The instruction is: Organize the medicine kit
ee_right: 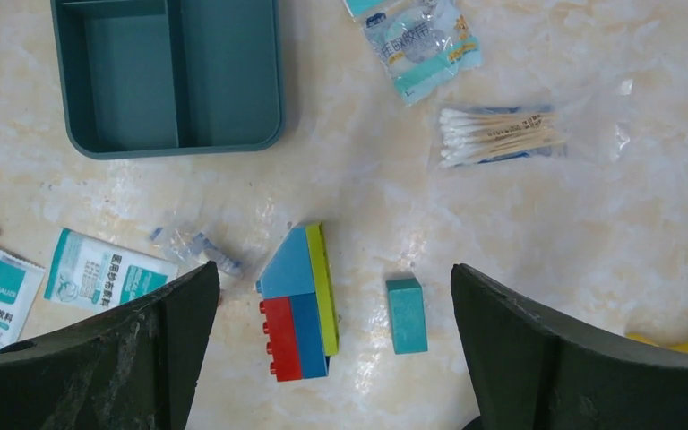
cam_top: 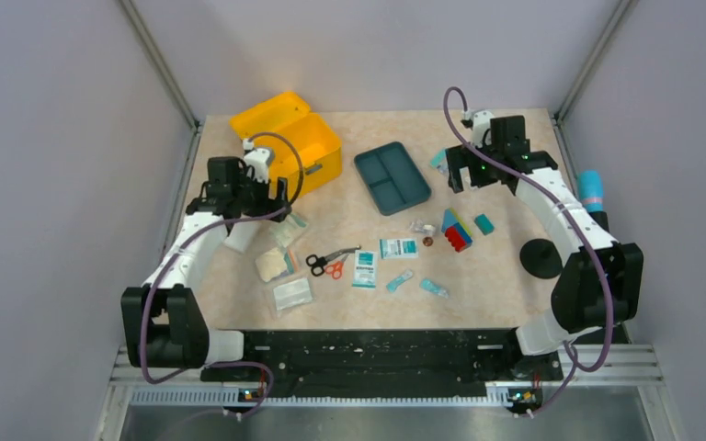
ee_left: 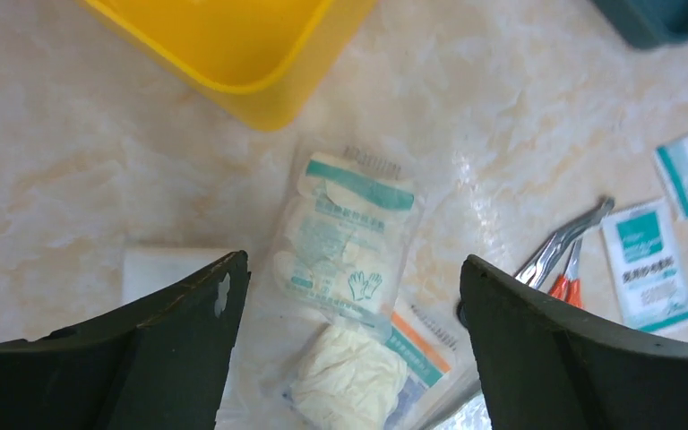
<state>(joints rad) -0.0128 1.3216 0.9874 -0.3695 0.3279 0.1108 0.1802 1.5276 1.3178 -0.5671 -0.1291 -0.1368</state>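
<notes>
**Both arms poised over a scattered first-aid spread**

The medicine kit (cam_top: 287, 142) sits at the far left of the table (cam_top: 496, 276), its yellow lid thrown open behind it. Just in front of its near corner hangs the left gripper (ee_left: 354, 262), its jaws spread wide and gripping nothing. Directly beneath it lies a clear packet of gloves (ee_left: 345, 237), and another packet with something cream-coloured inside (ee_left: 349, 385) lies just beside that.

To the right of the kit lies a dark teal tray (cam_top: 392, 176), apart from it. Further right, the right gripper (ee_right: 333, 269) is likewise released, hovering above a small stack of coloured blocks (ee_right: 297, 305) with a lone teal block (ee_right: 407, 313) just beside them. A bag of cotton swabs (ee_right: 497, 136) lies beyond. Scissors (cam_top: 328, 264) and several sachets are strewn across the middle.
</notes>
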